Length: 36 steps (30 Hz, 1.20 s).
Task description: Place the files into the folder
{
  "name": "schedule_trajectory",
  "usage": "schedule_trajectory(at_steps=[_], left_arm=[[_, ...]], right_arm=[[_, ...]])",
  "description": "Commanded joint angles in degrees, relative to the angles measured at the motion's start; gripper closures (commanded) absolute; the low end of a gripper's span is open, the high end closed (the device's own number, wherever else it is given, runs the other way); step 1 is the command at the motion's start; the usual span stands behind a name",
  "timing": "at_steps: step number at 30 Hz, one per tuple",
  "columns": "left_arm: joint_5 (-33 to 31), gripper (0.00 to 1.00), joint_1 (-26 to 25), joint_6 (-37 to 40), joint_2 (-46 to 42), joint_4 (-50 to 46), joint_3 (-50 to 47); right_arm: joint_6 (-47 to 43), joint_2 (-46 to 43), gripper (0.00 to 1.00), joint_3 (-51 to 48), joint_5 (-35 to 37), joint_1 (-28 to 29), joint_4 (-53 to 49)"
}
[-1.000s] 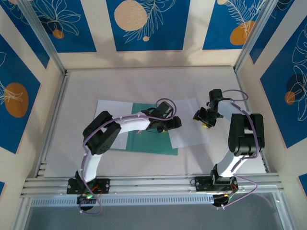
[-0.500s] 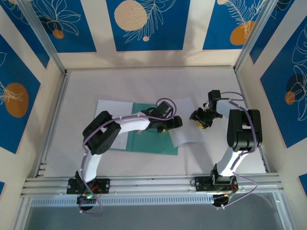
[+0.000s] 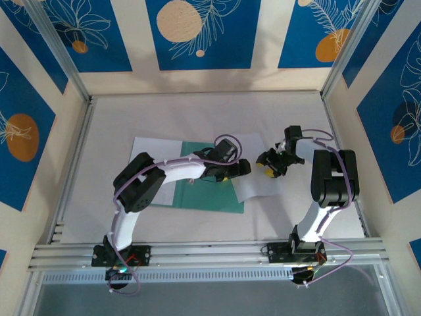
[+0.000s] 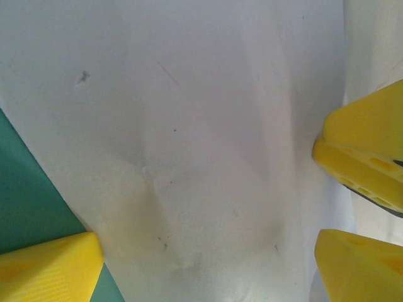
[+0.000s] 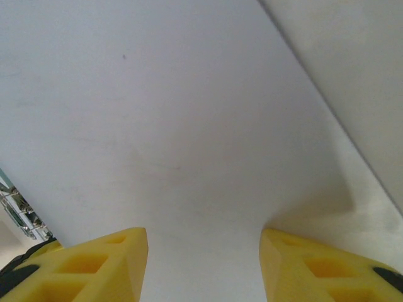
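- Pointing down at the paper, the left tool (image 4: pixel 204 245) has its yellow fingers spread wide.
- Beneath it lies one thin white rectangular paper sheet (image 4: pixel 208 126), faintly rumpled. Its edge meets the flat teal-green paper folder (image 4: pixel 25 207).
- The right tool (image 5: pixel 201 242) has its fingers partly apart and is not pinching. The same sheet lies under them, its edge running past on the right. Whether the tips touch the paper, cannot tell.
- In the top view, the folder lies flat on the pale worktop (image 3: pixel 197 112), partly under the left arm. That sheet lies along its right edge.
- The second white sheet (image 3: pixel 150 155) lies flat against the folder's left side.
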Motion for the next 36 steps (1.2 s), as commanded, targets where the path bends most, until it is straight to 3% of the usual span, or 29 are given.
schedule_trajectory(at_steps=[1,12,16,27,36], left_arm=[[-0.2,0.11,0.8,-0.3,0.7,-2.5,-1.0],[-0.1,0.11,0.8,-0.5,0.8,-2.4,-1.3],[-0.2,0.11,0.9,-0.5,0.6,-2.6,-1.4],[-0.3,0.10,1.0,-0.4,0.9,-2.6,-1.4],[-0.2,0.11,1.0,-0.4,1.1,-2.6,-1.1]], right_arm=[[1.4,-0.7,0.49,-0.9,-3.1,1.1,0.5],[3.8,-0.4,0.49,-1.9,-6.7,2.1,3.2],[2.7,-0.6,0.49,-0.7,-5.0,2.3,1.7],[-5.4,-5.1,0.46,7.9,20.0,2.2,-11.0],[-6.8,0.0,0.46,9.1,22.9,1.9,-11.5]])
